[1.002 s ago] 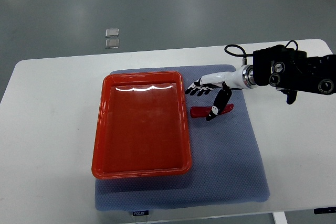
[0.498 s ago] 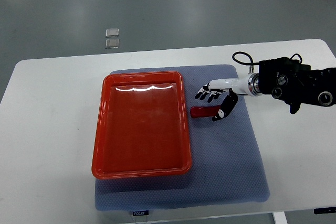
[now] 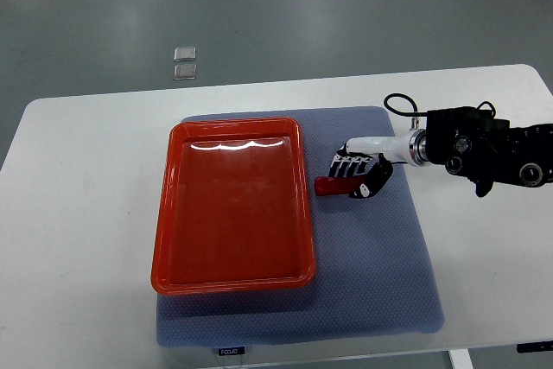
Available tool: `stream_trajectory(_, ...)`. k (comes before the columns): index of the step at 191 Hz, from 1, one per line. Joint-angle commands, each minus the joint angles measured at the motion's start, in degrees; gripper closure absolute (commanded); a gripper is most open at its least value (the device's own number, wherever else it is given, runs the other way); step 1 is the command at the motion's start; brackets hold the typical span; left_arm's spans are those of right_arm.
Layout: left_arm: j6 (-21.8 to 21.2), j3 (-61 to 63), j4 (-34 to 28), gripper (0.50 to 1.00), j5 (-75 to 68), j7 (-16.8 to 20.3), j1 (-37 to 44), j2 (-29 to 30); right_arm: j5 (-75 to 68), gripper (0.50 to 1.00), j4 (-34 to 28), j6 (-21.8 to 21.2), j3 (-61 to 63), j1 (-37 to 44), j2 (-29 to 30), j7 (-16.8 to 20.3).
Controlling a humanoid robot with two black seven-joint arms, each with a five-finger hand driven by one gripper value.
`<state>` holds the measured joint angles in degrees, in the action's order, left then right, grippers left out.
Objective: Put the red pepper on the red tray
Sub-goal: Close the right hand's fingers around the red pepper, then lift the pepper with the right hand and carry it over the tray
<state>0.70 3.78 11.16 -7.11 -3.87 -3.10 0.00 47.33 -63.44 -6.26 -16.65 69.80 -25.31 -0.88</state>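
Beside red tray, right hand over red pepper (grasp unclear)

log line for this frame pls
phase: grasping | right hand: closing around red pepper on blue mat | red tray: empty | left arm: out of view

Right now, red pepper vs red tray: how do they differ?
The red pepper is small, slim and elongated; the red tray is a large rectangle with a raised rim. The red pepper lies on the blue mat just off the red tray's right edge, while the red tray covers the mat's left part. The right hand is over the red pepper, fingers curling round it; nothing touches the red tray, and it holds nothing. Both are red and sit on the mat.
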Motion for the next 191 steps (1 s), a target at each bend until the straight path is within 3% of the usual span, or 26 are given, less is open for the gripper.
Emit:
stream_trajectory(1, 0.00, 0.00, 0.00, 0.500, -0.01, 0.00, 0.02, 0.00, 0.04, 0.981, -0.01, 0.11, 0.04, 0.08, -0.09, 0.00)
stream_trajectory(4, 0.00, 0.00, 0.00, 0.500, -0.01, 0.00, 0.02, 0.00, 0.04, 1.000, -0.01, 0.02, -0.05, 0.08, -0.09, 0.00)
stream_trajectory(60, 0.00, 0.00, -0.17, 0.500, -0.01, 0.00, -0.07, 0.00, 0.74, 1.000, -0.10, -0.60, 0.74, 0.87, -2.55, 0.00)
stream_trajectory(107, 0.00, 0.00, -0.09, 0.500, -0.01, 0.00, 0.02, 0.00, -0.22, 1.000, -0.80, -1.74, 0.92, 7.72, -4.92, -0.09)
stream_trajectory(191, 0.00, 0.00, 0.00, 0.500, -0.01, 0.00, -0.07, 0.00, -6.73, 1.000, -0.01, -1.74, 0.57, 14.84, 3.25, -0.35)
